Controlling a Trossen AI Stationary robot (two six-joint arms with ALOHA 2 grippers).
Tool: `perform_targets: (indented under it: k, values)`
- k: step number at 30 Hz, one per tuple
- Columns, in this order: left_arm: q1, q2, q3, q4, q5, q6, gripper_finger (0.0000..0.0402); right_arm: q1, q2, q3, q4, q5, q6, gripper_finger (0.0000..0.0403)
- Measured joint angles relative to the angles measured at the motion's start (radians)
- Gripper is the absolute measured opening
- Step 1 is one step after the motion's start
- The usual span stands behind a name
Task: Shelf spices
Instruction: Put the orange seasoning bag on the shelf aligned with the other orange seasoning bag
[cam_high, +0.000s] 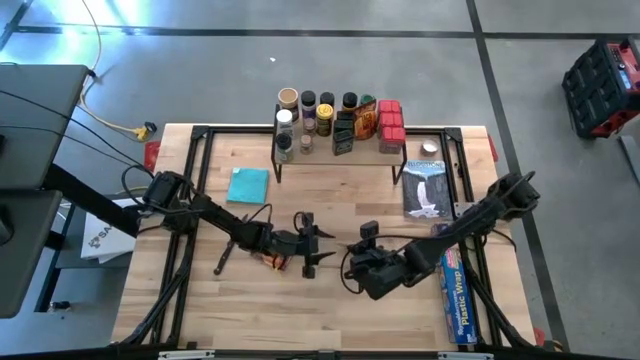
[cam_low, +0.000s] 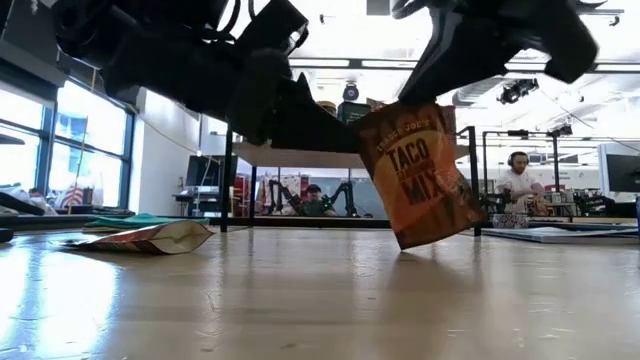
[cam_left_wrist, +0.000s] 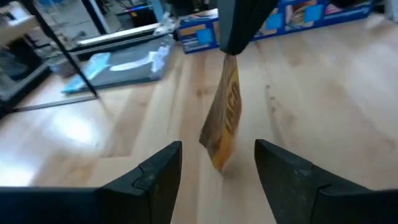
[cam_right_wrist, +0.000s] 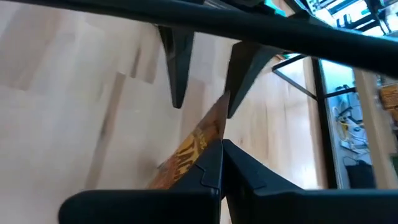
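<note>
Orange taco mix packet (cam_low: 422, 175) hangs long axis near upright, pinched at its top edge by the right tool (cam_right_wrist: 219, 163).
Left tool (cam_left_wrist: 217, 169), fingers apart, faces it; pale wooden table (cam_low: 320, 300) just below, workshop room behind.

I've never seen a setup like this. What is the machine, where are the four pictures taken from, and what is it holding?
Two robot arms work at a wooden table. One camera looks down from above, one sits at table height, and one rides on each wrist. The right tool is shut on an orange taco mix packet, which hangs upright above the tabletop. The left tool is open, facing it. At the back, a low shelf carries spice jars and red boxes. A teal cloth and a blue plastic-wrap box also lie there.
</note>
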Motion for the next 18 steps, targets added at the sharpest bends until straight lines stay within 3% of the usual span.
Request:
perform_targets:
  k: [5, 9, 18]
  values:
    - [0.001, 0.0, 0.0, 0.039, 0.111, 0.001, 0.02, 0.014, 0.0, 0.0, 0.01, -0.006, 0.016, 0.0]
    - [0.0, 0.0, 0.0, 0.11, 0.119, -0.022, 0.018, 0.016, 0.0, 0.0, 0.044, -0.001, 0.015, 0.0]
    - [0.011, 0.0, 0.0, 0.091, 0.125, -0.045, 0.0061, 0.016, 0.0, 0.0, 0.057, -0.001, 0.05, 0.0]
